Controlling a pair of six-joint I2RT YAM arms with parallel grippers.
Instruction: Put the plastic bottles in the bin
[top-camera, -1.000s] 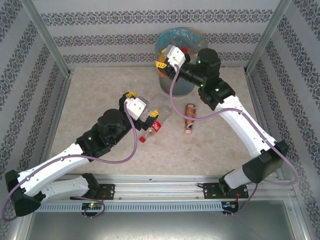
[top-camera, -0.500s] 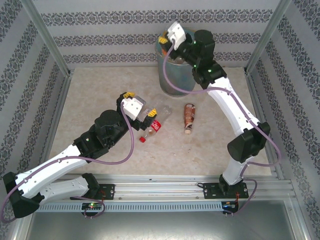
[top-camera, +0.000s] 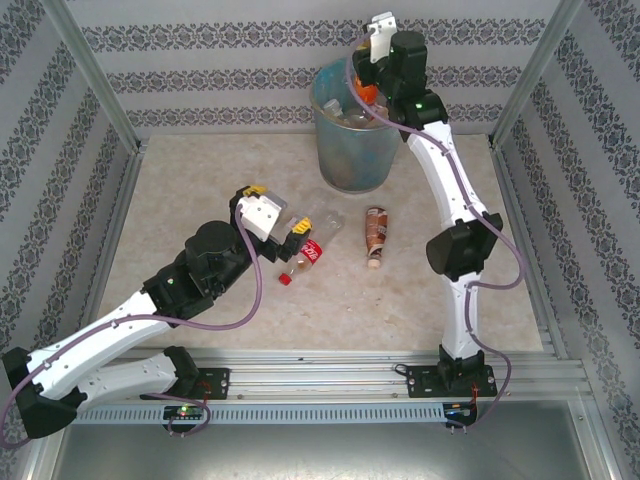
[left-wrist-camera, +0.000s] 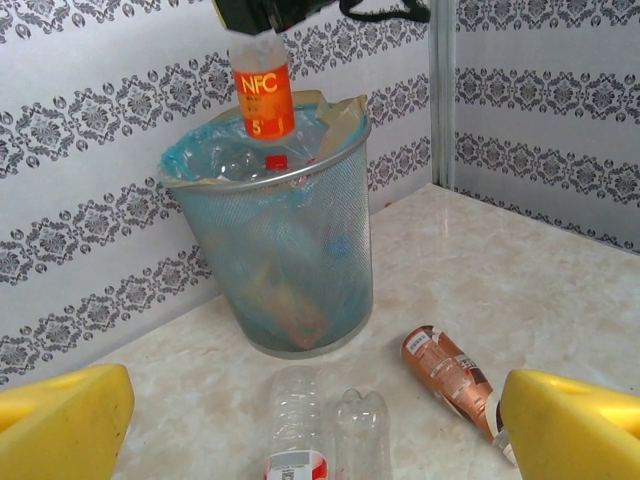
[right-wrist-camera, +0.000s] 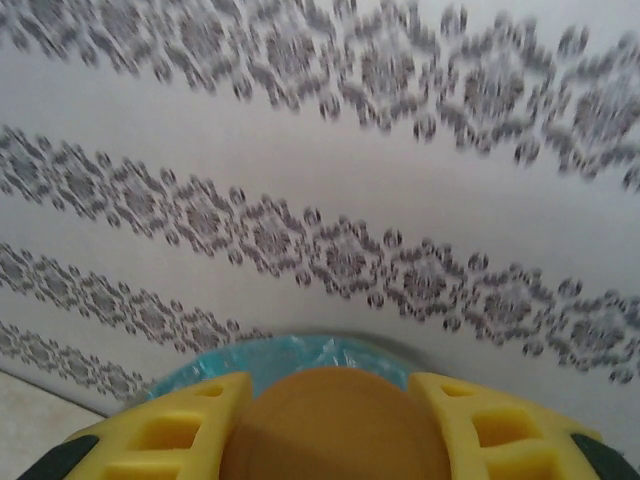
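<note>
We saw the right gripper (left-wrist-camera: 268, 8) pinched on the top end of the orange-labelled NFC bottle (left-wrist-camera: 263, 95), with the right arm stretched up at the back wall. The bottle hung upright over the mouth of the bin (left-wrist-camera: 290, 270), its lower end about level with the rim (we couldn't tell whether it dipped inside). From the right wrist we saw the yellow fingers (right-wrist-camera: 170, 425) snug on either side of the orange body. The mesh bin stood at the back of the table against the patterned wall, blue liner bag (left-wrist-camera: 190, 160) folded over its rim. It already had bottles in it, and we made out a clear one with a red cap (left-wrist-camera: 272, 160) near the top. The left gripper (top-camera: 292, 222) sat high over the table with its jaws spread wide, holding nothing. Just ahead of it, between the fingers, lay two clear bottles side by side: the red-labelled bottle (left-wrist-camera: 297, 425) and a plain clear bottle (left-wrist-camera: 362, 430). The brown-labelled bottle (top-camera: 377, 235) lay on its side a little to their right, apart from both. All three were on the table in front of the bin, none touching it.
</note>
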